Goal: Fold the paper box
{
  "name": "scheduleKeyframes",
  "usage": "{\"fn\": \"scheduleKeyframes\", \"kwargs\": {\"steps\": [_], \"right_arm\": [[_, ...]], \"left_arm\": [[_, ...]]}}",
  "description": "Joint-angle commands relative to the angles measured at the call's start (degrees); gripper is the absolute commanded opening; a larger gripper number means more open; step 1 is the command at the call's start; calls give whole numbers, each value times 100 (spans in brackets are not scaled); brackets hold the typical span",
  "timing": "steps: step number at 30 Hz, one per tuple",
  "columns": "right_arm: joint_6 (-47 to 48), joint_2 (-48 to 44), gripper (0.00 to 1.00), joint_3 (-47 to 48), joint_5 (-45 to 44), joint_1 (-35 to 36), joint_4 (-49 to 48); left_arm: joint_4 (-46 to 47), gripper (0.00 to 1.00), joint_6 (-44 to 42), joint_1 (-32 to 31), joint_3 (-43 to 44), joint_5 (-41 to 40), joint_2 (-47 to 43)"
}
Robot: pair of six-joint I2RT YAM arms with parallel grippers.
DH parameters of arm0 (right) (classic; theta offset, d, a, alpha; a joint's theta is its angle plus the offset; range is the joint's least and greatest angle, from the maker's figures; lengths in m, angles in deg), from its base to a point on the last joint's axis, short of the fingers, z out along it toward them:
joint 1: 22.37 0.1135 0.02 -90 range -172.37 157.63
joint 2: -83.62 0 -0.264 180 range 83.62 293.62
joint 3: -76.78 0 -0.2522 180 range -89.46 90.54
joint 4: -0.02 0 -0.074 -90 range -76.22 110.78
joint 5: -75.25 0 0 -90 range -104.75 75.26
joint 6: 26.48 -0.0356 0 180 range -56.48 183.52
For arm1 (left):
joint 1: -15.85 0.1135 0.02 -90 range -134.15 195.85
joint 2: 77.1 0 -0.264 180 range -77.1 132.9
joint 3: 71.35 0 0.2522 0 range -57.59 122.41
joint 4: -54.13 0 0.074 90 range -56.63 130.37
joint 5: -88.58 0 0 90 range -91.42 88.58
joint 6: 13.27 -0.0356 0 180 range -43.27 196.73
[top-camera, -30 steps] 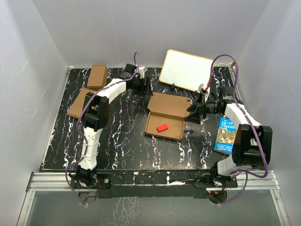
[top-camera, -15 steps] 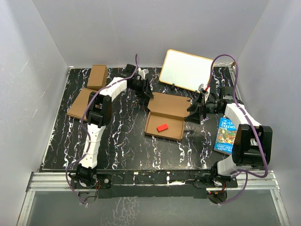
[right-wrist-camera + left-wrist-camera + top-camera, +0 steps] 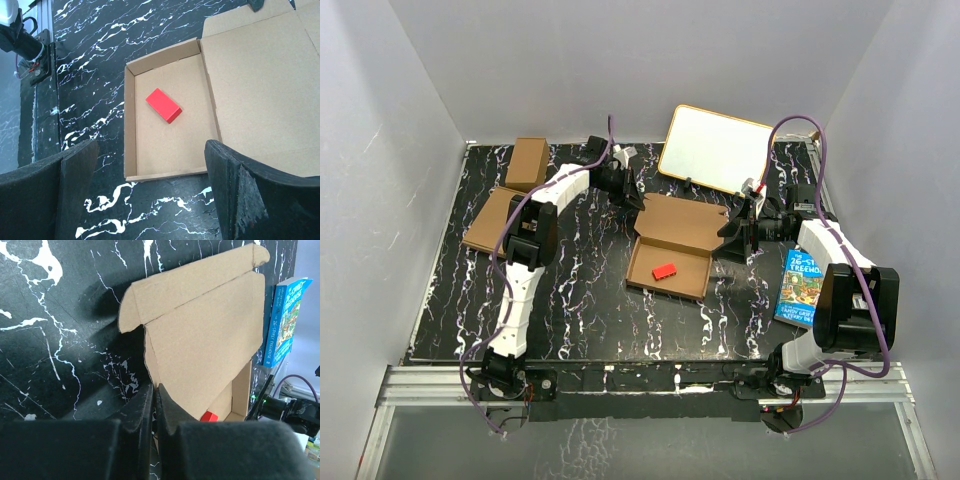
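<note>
Paper box [image 3: 669,250] at table centre, red block [image 3: 665,270] in its tray, lid laid open: the lid's far-left corner is met by the left gripper [image 3: 155,390], jaws together (grip on cardboard indeterminable), while the right gripper [image 3: 730,240] is held wide apart at the right edge, presumably for bracing.

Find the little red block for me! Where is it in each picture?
Top external: the red block lies near the middle, inside the tray of the paper box.
Left wrist: only a corner of the red block peeks out low, right of centre, behind the box's raised lid.
Right wrist: the red block lies left of centre, flat in the tray.
Shared landmark: the paper box's open lid.
</note>
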Motion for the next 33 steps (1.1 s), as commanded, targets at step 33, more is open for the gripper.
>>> {"fn": "scheduleKeyframes", "kwargs": {"steps": [33], "right_arm": [[-1865, -350, 98, -256, 165, -210, -1867]], "left_arm": [[5544, 0, 1010, -579, -7585, -2195, -5881]]}}
